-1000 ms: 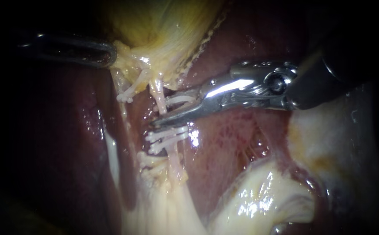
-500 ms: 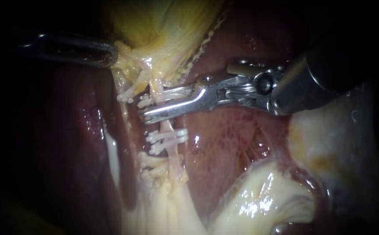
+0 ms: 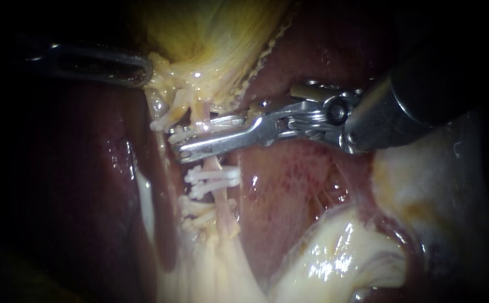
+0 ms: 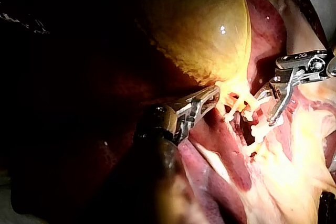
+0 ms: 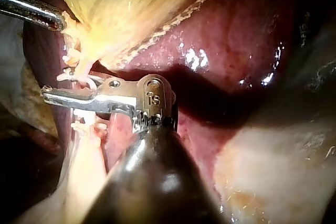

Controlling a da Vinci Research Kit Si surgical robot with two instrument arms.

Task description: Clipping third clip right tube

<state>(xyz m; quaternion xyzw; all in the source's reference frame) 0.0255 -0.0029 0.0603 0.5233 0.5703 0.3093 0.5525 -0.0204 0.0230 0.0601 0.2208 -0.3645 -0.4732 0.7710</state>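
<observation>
The pale right tube [image 3: 204,112] runs down from the yellow gallbladder [image 3: 211,33] and carries two white clips [image 3: 213,177] lower down. My right instrument [image 3: 177,143] reaches in from the right. Its jaws straddle this tube above those clips, one on each side, and hold a white clip [image 3: 184,134] between them. The right wrist view shows the same jaws [image 5: 58,90] across the tube. My left instrument [image 3: 142,70] is shut on tissue at the gallbladder's neck, which the left wrist view [image 4: 214,96] shows too. The left tube [image 3: 169,112] also bears white clips.
Dark red liver [image 3: 76,168] lies on both sides of the tubes. Pale yellow fatty tissue [image 3: 334,258] bulges at the lower right. More white clips [image 3: 194,213] sit low on the left tube, close beside the right tube.
My right instrument has slid leftward and slightly down, so its jaws now reach past the right tube instead of ending at it. The left instrument has held still.
</observation>
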